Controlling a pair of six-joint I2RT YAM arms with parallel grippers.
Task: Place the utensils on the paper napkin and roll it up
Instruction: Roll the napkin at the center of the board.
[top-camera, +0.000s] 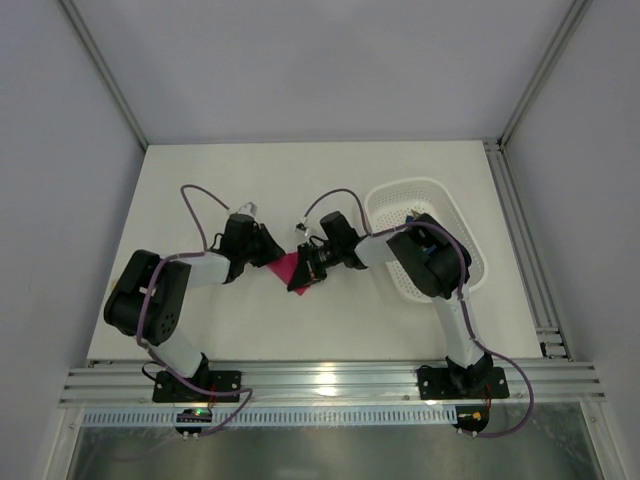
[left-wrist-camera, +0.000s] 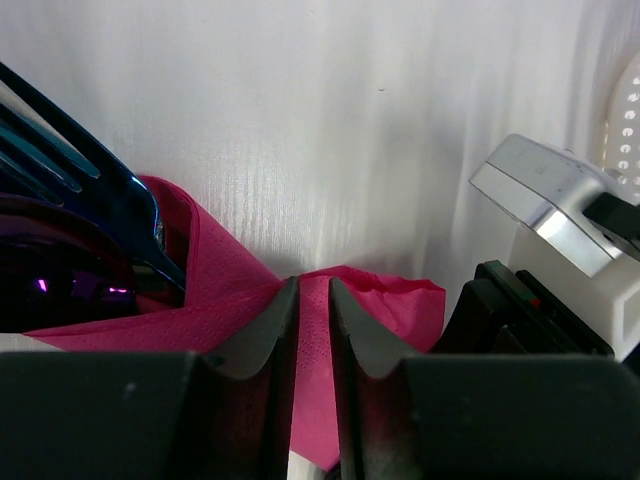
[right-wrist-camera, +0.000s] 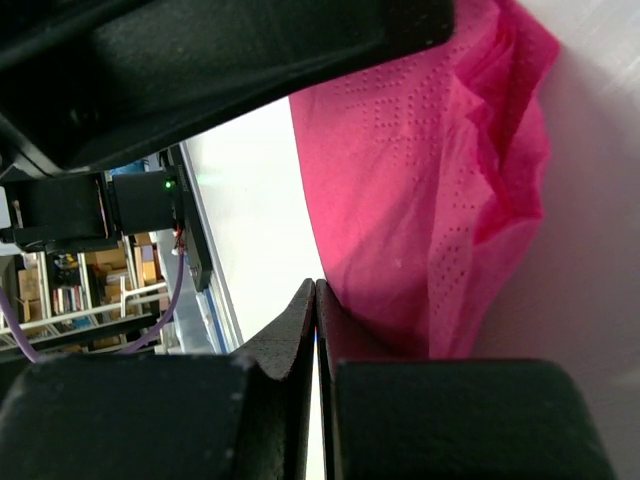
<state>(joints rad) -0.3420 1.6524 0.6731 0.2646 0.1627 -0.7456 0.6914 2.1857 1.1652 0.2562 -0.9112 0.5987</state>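
Observation:
The magenta paper napkin (top-camera: 288, 266) lies folded and bunched at mid-table between both grippers. In the left wrist view the glossy dark purple utensils, a fork (left-wrist-camera: 85, 165) above a round spoon head (left-wrist-camera: 50, 285), lie inside the napkin's (left-wrist-camera: 225, 280) fold at the left. My left gripper (top-camera: 268, 252) (left-wrist-camera: 312, 283) is nearly shut, with a ridge of napkin in the narrow gap between its fingers. My right gripper (top-camera: 308, 270) (right-wrist-camera: 316, 285) is fully shut on the napkin. Its tips are at the napkin's (right-wrist-camera: 430, 180) near edge. The utensil handles are hidden.
A white perforated basket (top-camera: 440, 205) stands at the right, under the right arm's elbow; its rim shows in the left wrist view (left-wrist-camera: 625, 120). The right gripper's body (left-wrist-camera: 545, 260) is close on the left gripper's right. The left arm (right-wrist-camera: 200, 60) fills the top of the right wrist view.

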